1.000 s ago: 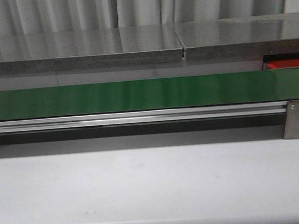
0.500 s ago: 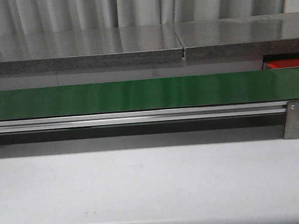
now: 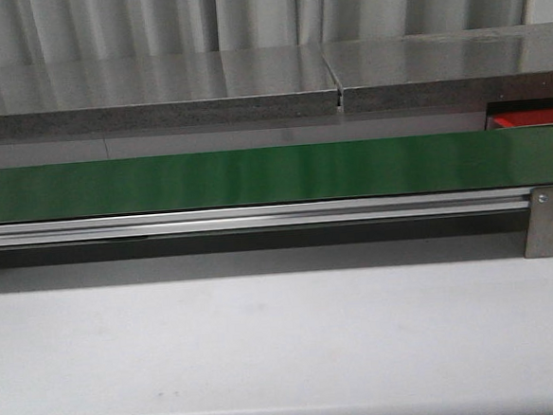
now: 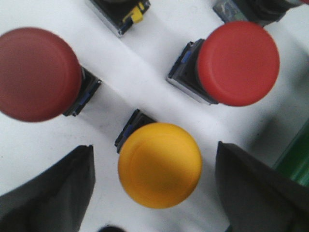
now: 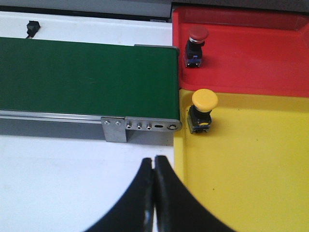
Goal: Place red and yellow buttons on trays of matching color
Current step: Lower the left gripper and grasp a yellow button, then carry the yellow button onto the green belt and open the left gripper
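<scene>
- Left wrist view puts the yellow button point(image 4: 160, 164) nearest, straight between the wide-apart fingers point(image 4: 50, 193) of the left end effector point(image 4: 154, 193), on a white surface point(image 4: 135, 63); nothing is gripped.
- That button looks hard and light: a smooth domed cap, likely slick, on a squarer dark body underneath. The flat-sided body seems the safer place to pinch; the cap could slide out.
- Just beyond the yellow button stand two red buttons, one point(image 4: 238, 63) to one side and another point(image 4: 36, 72) to the other, both close enough to be bumped.
- Right wrist view shows the right end effector point(image 5: 154, 193) with its fingers pressed together, empty, over the white surface just beside the yellow tray point(image 5: 251, 183).
- On that tray's edge nearest the green belt point(image 5: 87, 79) sits a second yellow button point(image 5: 203, 112); past it, on the red tray point(image 5: 251, 58), a red button point(image 5: 196, 46).
- Front view shows the belt bare, with a sliver of red tray point(image 3: 517, 120) at its far right end.
</scene>
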Controlling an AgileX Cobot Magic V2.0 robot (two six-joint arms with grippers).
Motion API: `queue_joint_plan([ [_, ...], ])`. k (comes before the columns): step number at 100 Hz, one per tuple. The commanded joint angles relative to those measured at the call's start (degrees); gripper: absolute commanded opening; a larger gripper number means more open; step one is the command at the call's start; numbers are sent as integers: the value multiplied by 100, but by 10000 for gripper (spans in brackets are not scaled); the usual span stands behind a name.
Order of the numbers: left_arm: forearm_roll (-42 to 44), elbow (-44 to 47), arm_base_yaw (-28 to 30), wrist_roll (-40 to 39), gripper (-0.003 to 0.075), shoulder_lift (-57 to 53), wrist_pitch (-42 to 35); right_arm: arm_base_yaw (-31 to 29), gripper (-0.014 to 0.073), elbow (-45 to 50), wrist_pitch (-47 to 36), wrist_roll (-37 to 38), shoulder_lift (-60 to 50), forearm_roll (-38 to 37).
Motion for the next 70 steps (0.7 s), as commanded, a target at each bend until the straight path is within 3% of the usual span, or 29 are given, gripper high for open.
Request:
queue_joint_plan([
  [1,-109,-168,28,-41,398,-305,-236,-7,-117,-146,-377,-12,-1,-21],
  [13,-109,-168,28,-13,270,-305,-287,-7,-117,-146,-377,-12,-1,-21],
  [23,-109,-168,28,-13,223,-305,-323,-7,-117,-146,-377,-12,-1,-21],
  [70,-60,66,-4,38,221,-1247,-28,-7,-117,-146,-377,-12,-1,-21],
])
